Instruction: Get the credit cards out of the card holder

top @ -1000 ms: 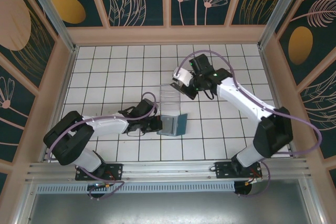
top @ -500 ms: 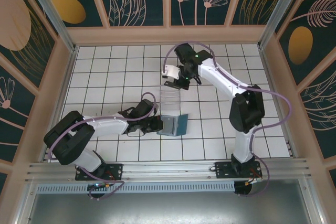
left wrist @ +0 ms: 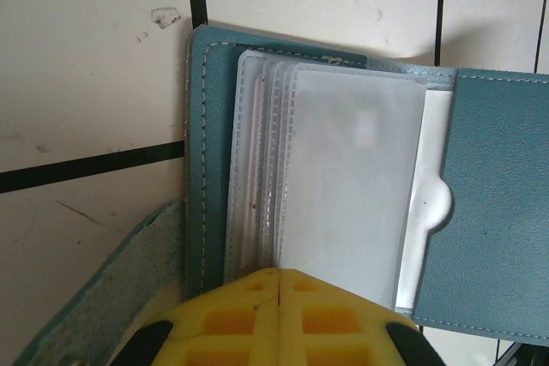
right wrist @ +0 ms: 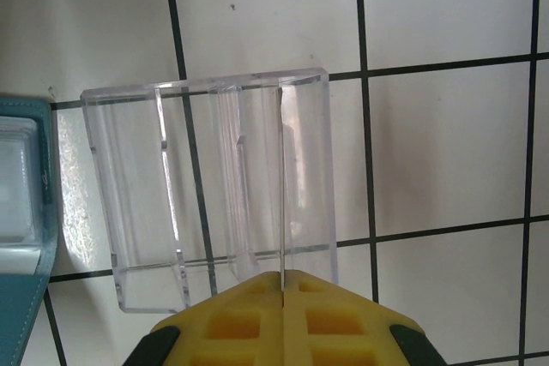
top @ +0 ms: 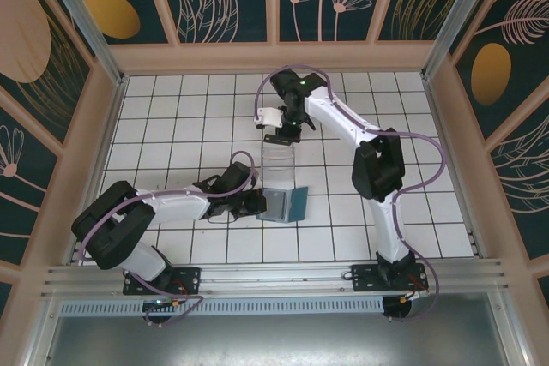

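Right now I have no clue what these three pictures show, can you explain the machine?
These are two robot arms bolted at the near edge of a tiled table. One picture looks down from above; the other two come from a camera on each wrist. On the table lie an open teal card holder with pale cards inside, and a clear box just behind it. The left gripper, the yellow part, is shut at the holder's edge. The right gripper is shut over the box; the thin line rising from it may be a card edge-on, I cannot tell.
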`<move>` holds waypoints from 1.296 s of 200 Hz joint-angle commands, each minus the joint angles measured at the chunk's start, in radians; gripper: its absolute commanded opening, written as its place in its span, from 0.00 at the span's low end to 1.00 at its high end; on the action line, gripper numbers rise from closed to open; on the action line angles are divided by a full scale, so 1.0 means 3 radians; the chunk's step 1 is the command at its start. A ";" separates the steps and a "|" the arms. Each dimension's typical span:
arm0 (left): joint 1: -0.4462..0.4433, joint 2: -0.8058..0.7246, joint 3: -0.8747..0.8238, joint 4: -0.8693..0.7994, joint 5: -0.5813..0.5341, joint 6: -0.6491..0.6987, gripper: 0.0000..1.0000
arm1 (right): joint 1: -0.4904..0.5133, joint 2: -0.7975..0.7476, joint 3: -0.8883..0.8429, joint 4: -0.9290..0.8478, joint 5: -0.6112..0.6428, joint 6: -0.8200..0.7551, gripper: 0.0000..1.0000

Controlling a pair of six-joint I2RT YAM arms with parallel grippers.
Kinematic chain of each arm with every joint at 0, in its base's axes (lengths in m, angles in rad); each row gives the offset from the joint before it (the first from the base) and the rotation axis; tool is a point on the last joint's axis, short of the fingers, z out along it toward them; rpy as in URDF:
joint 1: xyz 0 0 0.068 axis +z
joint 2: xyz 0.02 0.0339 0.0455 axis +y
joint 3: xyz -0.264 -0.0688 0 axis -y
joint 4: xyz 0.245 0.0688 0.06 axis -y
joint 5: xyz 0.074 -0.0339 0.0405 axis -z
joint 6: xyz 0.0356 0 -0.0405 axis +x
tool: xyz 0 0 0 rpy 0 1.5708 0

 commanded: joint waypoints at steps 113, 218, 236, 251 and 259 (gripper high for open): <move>-0.0001 0.0076 -0.0101 -0.0260 -0.0057 -0.0032 0.07 | 0.0120 0.0314 0.0068 0.0046 0.0223 -0.0076 0.14; 0.0001 0.0066 -0.0111 -0.0257 -0.0067 -0.0055 0.07 | 0.0141 -0.0191 -0.0505 0.1057 0.0904 -0.0017 0.35; -0.0001 0.0064 -0.0104 -0.0260 -0.0073 -0.0047 0.07 | 0.0141 -0.0291 -0.0597 0.1181 0.0859 -0.0016 0.36; 0.0000 0.0065 -0.0101 -0.0269 -0.0075 -0.0048 0.07 | 0.0147 -0.0344 -0.0603 0.1198 0.0807 0.0014 0.36; 0.0001 0.0066 -0.0101 -0.0266 -0.0081 -0.0046 0.07 | 0.0153 -0.0367 -0.0598 0.1208 0.0796 0.0067 0.36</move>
